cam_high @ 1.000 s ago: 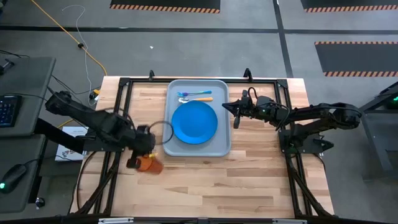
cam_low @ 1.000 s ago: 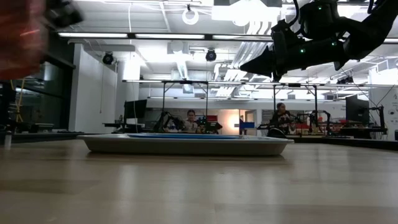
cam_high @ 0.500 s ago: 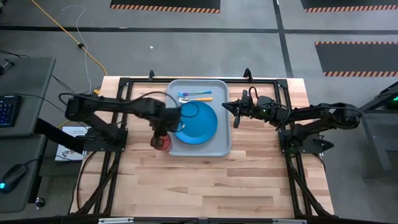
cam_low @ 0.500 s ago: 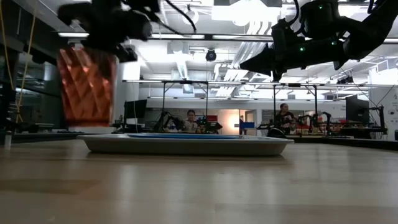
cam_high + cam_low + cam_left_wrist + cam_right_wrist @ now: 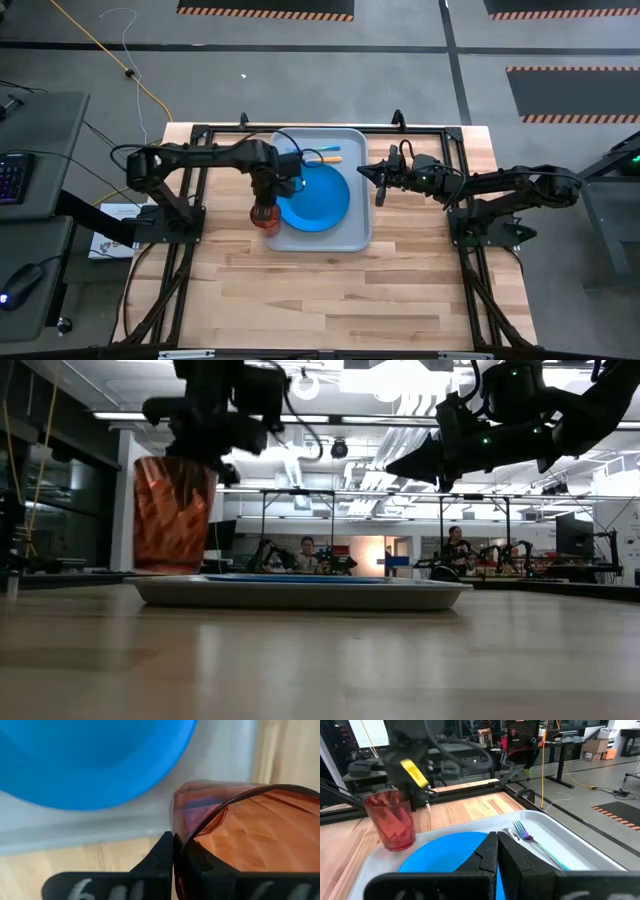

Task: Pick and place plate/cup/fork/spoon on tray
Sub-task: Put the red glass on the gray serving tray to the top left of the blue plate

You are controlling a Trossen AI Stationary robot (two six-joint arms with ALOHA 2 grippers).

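My left gripper is shut on the red-orange cup, which is upright at the near-left corner of the grey tray. The cup also shows in the low view and the right wrist view. The blue plate lies in the tray. The fork and the spoon lie side by side at the tray's far end. My right gripper is shut and empty, raised beside the tray's right rim. My left gripper pinches the cup's wall at its rim, with one finger outside the cup and the other inside it. The fingers come from above, pointing down. The cup hangs upright below them; whether its base touches the tray I cannot tell.
Bare wooden table lies in front of and on both sides of the tray. A black frame rail runs round the table's edges. In the low view, people sit at benches in the room behind.
My left gripper has carried the cup from the table left of and nearer than the tray, toward the far-right, to the tray's near-left corner. The cup has stayed in the hold and now stands upright.
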